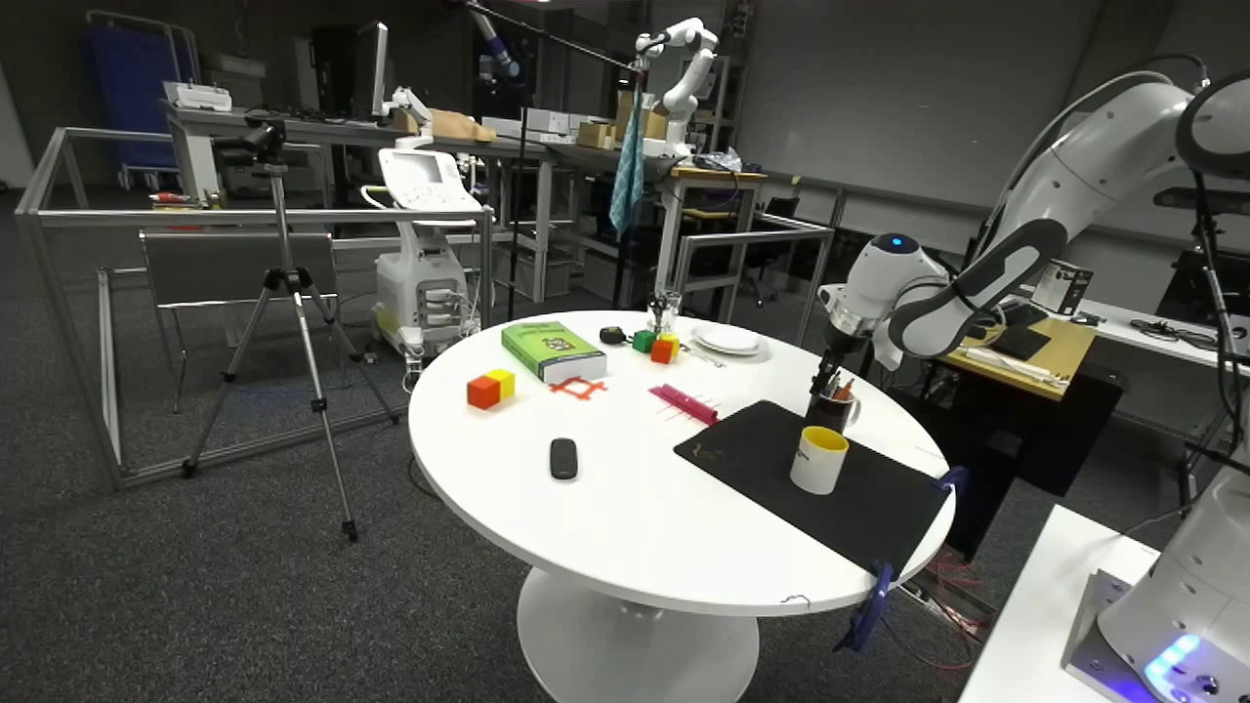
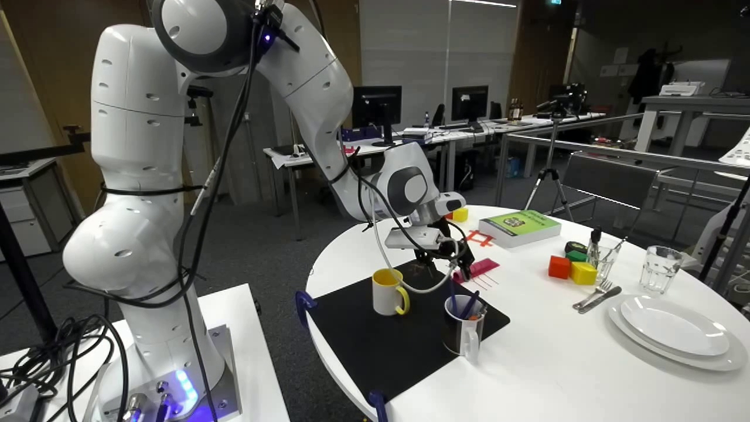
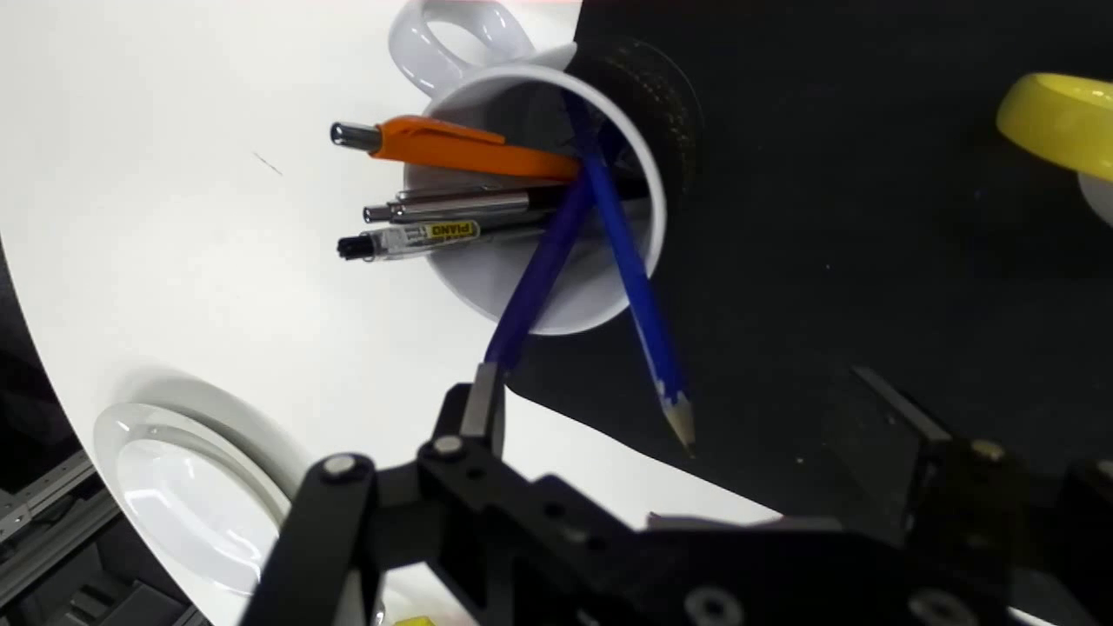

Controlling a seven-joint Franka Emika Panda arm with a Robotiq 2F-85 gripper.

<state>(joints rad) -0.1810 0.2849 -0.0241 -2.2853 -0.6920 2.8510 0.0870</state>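
Pencil [image 3: 629,261] leans out of the mug [image 3: 574,304], its tip showing between our fingers [image 3: 483,413], spread wide and gripping nothing; we reckon it's light, stiff, slightly slick, brittle at the lead, so we'd pinch it just outside the mug.

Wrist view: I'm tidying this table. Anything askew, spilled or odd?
Nothing looks spilled. A short dark line shows on the round white tabletop; scratch or stray fibre, I can't tell. The blue wooden pencil looks askew, leaning past the rim of the black-and-white cylindrical mug.
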